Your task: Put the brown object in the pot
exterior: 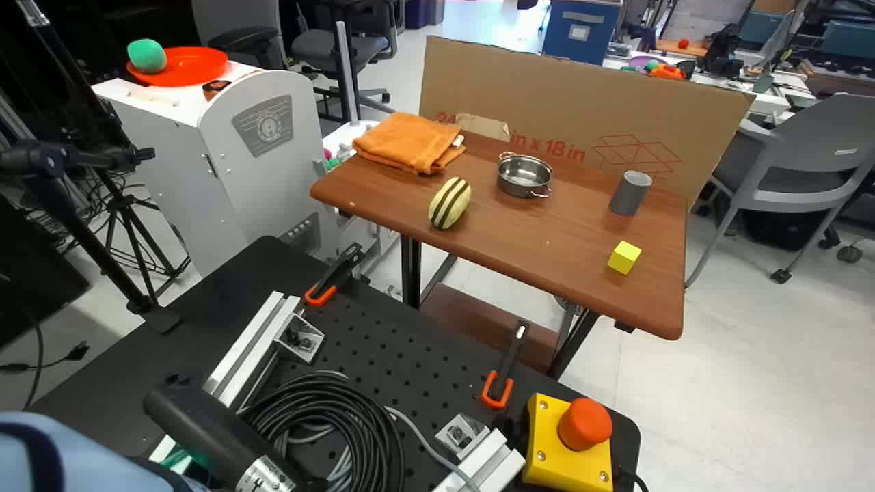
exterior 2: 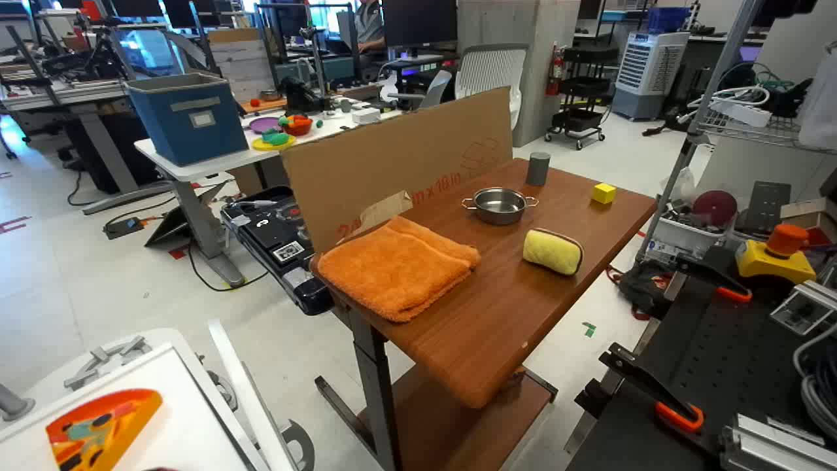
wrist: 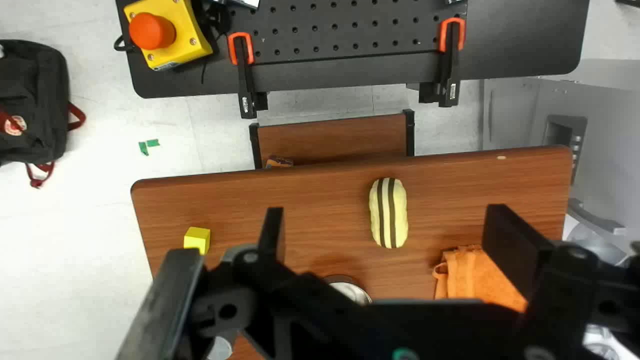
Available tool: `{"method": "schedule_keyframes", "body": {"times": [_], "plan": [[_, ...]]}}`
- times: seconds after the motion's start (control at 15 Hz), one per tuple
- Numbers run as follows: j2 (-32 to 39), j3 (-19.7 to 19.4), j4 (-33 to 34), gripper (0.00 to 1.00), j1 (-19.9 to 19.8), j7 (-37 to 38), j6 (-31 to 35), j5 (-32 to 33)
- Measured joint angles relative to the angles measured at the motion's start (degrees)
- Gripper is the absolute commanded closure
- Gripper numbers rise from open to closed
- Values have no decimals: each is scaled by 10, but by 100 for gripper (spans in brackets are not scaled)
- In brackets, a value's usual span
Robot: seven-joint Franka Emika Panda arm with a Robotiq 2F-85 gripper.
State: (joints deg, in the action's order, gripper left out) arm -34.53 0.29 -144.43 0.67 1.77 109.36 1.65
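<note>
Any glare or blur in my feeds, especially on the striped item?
Wrist view: striped item crisp, hand dark and soft-edged, covering most of the pot; in an exterior view: glare whitens the far floor, not the striped item.

The table (exterior: 540, 229) has a brown wood-grained top with rounded corners. On it the pot (exterior: 523, 179) stands upright. In an exterior view the cloth (exterior: 403, 143) lies folded left of the pot; the oval (exterior: 450, 203) lies front left of the pot, near but apart; the cylinder (exterior: 630, 193) stands upright to the pot's right; the cube (exterior: 624, 257) sits front right of the pot, well apart.
</note>
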Motion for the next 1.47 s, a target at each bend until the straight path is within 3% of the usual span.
{"method": "schedule_keyframes", "body": {"times": [1.13, 1.47], "plan": [[0, 0, 0, 0, 0, 1, 0, 0], [55, 16, -9, 0, 1, 14, 42, 1]]}}
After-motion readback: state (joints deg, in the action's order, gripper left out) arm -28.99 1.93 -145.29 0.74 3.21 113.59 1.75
